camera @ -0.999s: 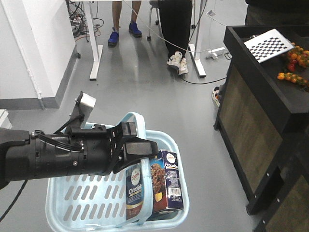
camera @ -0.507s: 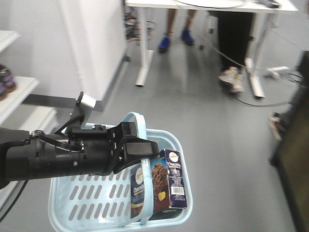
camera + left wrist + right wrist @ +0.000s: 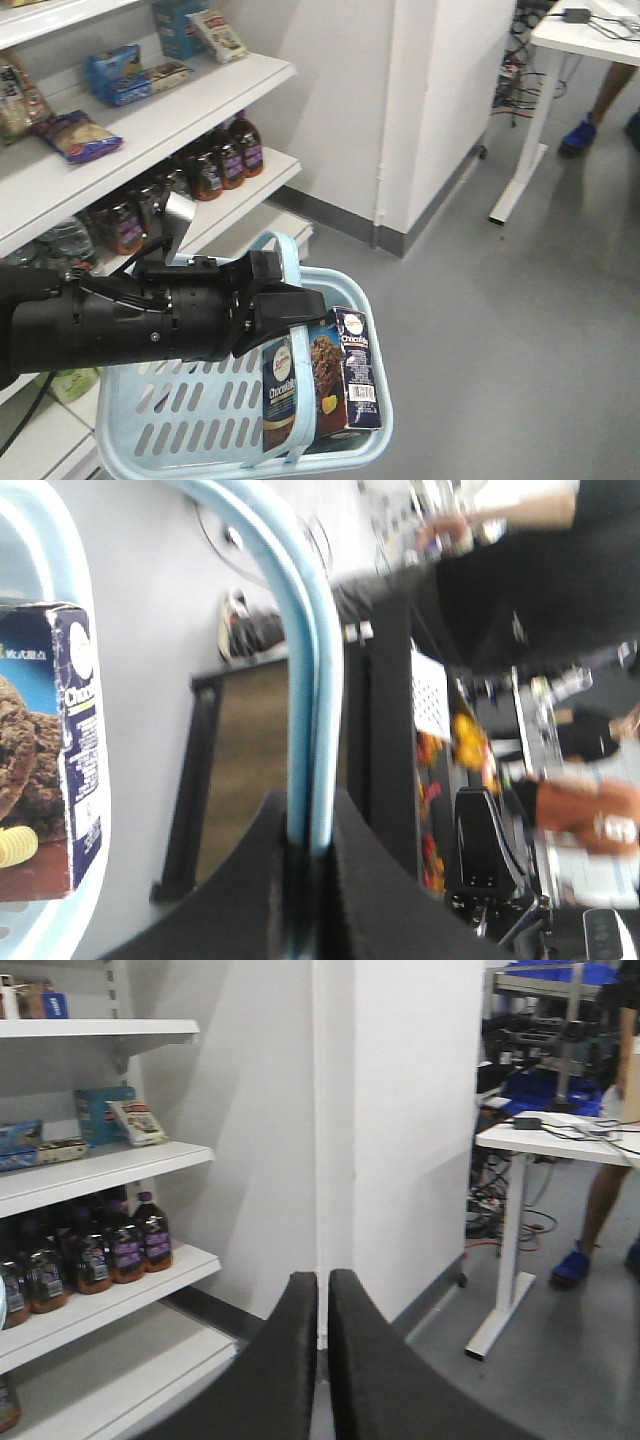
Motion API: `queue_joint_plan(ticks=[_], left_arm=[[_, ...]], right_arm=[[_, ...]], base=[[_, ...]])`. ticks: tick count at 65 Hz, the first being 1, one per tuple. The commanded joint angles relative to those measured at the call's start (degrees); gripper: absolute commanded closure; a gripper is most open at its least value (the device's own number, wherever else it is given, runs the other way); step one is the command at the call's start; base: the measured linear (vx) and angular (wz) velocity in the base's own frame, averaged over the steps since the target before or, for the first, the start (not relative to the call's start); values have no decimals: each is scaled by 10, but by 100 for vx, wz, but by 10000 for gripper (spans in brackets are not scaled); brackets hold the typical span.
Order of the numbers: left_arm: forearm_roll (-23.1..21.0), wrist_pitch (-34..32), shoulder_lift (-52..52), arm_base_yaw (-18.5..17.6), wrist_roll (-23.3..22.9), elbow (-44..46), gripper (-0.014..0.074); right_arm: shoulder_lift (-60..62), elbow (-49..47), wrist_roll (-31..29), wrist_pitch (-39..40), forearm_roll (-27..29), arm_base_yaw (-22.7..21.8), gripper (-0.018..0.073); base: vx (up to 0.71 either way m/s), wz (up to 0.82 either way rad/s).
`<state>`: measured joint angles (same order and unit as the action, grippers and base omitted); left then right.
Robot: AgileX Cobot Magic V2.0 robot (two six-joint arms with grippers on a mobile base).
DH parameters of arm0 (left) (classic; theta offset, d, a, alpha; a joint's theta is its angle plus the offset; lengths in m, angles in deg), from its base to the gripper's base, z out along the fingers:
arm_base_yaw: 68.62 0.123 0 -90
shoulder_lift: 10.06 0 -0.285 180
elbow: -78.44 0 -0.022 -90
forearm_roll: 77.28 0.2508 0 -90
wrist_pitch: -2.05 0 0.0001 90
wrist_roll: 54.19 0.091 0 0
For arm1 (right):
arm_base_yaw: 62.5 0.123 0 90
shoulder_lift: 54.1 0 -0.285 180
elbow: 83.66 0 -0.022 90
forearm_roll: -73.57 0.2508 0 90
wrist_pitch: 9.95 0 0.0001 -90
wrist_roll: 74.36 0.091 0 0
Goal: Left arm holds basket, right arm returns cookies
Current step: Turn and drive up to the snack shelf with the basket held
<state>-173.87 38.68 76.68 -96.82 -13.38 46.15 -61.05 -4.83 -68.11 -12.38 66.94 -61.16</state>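
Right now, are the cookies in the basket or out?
In. The cookies stand upright inside the basket, with its walls around them.

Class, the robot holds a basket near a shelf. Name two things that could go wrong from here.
1. The basket hangs only by its thin handle, pinched in the left arm's jaws; it could swing or slip.
2. The cookies stand upright at the basket's edge with the handle across them, so the right arm's shut jaws might tip them or snag the handle reaching in.
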Motion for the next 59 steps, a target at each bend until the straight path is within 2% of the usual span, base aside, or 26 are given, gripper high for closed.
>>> queue_joint_plan(ticks=[1,59], left_arm=[[-54,27,-22,-3,2,21,602],[-54,29,-22,-3,2,21,602]], right_arm=[[6,10,1,42,-2,-1,565],[6,10,1,42,-2,-1,565]], base=[[24,72],[19,70]])
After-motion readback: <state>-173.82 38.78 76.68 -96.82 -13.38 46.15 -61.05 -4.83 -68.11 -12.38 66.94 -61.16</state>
